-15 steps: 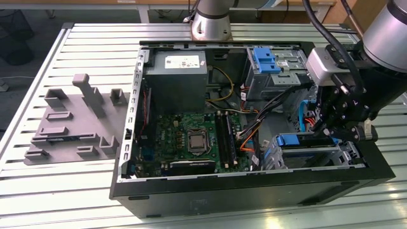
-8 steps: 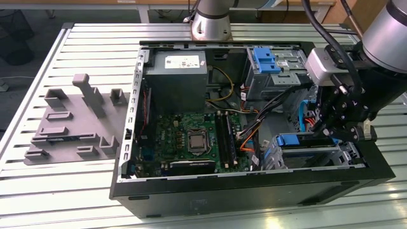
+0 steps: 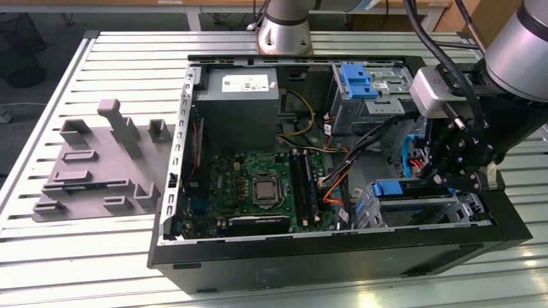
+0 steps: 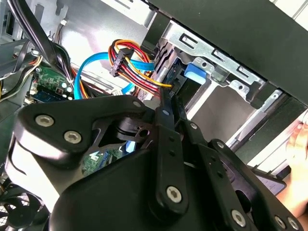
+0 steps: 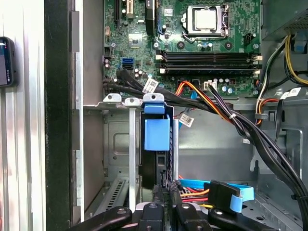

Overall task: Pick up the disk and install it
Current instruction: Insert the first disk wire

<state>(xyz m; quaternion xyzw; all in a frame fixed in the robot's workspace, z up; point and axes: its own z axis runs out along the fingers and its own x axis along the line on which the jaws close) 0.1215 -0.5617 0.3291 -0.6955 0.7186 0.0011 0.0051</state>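
While the pincer (image 5: 163,204) sat closed at the edge of the disk (image 5: 156,134), its long axis ran straight ahead into the drive cage (image 5: 122,159).

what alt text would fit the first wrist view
Looking into an open computer case: the gripper sits right below a disk with blue rails standing on edge in a metal drive cage, with the green motherboard and cable bundles beyond.

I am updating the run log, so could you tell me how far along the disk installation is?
Done, it seems: the disk, with its blue rails, stands on edge in the metal drive cage at the case's front corner, so pickup is past. In hand: the gripper is right at the cage, its fingers closed together at the disk's edge. Left: whether the disk is fully seated cannot be told.
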